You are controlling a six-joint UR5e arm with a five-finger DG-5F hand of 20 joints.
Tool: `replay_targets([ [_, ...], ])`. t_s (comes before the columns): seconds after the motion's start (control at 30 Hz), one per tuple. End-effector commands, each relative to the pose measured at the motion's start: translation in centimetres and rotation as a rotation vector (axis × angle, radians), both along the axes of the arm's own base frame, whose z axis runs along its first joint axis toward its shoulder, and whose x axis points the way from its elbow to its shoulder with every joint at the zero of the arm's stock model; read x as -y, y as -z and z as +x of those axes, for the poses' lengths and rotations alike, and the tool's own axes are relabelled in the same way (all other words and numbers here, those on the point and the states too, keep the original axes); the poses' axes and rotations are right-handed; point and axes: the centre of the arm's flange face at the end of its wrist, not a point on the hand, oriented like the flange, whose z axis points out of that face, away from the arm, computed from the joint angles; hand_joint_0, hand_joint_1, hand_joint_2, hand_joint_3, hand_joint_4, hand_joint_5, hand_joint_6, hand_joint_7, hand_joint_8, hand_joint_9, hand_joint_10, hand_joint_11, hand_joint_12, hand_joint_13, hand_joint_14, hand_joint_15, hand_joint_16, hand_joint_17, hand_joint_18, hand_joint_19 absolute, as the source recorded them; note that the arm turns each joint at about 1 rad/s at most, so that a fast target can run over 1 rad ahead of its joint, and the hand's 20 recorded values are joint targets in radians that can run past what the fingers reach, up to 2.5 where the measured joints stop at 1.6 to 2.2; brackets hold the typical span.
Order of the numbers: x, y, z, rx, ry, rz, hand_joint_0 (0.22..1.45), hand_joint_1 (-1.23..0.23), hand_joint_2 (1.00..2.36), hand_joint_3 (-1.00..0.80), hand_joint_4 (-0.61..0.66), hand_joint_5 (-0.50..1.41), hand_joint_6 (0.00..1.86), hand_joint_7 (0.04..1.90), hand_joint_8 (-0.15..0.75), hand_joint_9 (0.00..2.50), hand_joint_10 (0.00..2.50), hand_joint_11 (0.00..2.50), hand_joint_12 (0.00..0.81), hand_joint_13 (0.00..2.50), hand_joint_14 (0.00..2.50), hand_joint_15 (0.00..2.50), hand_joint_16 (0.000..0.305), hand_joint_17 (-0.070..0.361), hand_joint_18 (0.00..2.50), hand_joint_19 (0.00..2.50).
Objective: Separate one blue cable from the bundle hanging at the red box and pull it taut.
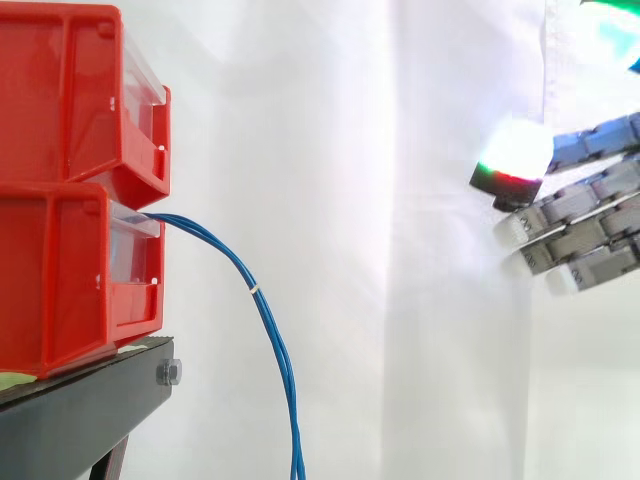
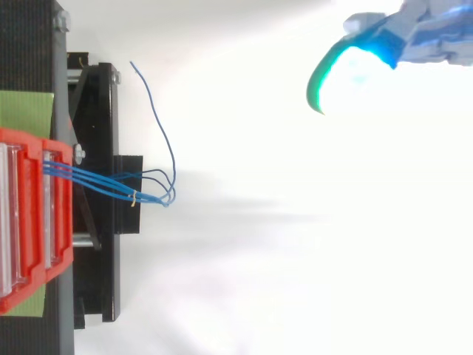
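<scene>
Cables (image 1: 270,320) of blue wire leave the front lip of the lower red bin (image 1: 60,280), arc outward from it and then hang straight down past the level of its floor. A small pale tie (image 1: 254,291) binds the strands a little way out from that bin, below its lip. From above, the same cables (image 2: 103,183) run side by side out of the bin's front, pass the tie (image 2: 133,198), and end in a tight loop just beyond it; 1 loose strand (image 2: 159,118) curves away from the loop and stands off on its own, farther from the bin than the rest.

The lower bin carries the upper red bin (image 1: 70,90), making a stack of 2, and sits on the black stand (image 1: 80,410), with a green sheet (image 2: 26,111) under it.

The hand (image 1: 580,215) hovers well away from the bin's front, at about the height of the seam between both bins, far beyond the hanging cables. Its fingers point toward the bin, nearly straight and loosely spread, holding nothing; 1 fingertip pad (image 1: 512,152) glows white, green and red. From above, the hand (image 2: 421,33) shows a cyan-green glow, well clear of the bin.
</scene>
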Motion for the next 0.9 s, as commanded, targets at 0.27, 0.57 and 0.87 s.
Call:
replay_targets([
  [0.27,-1.4,5.0,3.2,-0.042,0.028,-0.015,0.50,-0.50,1.00,-0.50,0.20,-0.25,0.50,0.75,0.246,0.32,0.00,0.00,0.284,0.11,0.00,0.00,0.030,0.067,0.00,0.00],
  [0.57,-2.5,8.3,4.9,-0.035,0.037,-0.024,0.51,-0.51,1.00,-0.50,0.23,-0.24,0.50,0.77,0.254,0.37,0.00,0.00,0.273,0.18,0.00,0.00,0.029,0.065,0.00,0.00],
  [0.87,-3.4,12.1,9.7,-0.034,0.035,-0.019,0.51,-0.50,1.00,-0.50,0.25,-0.23,0.50,0.78,0.262,0.39,0.00,0.00,0.272,0.19,0.00,0.00,0.029,0.065,0.00,0.00],
])
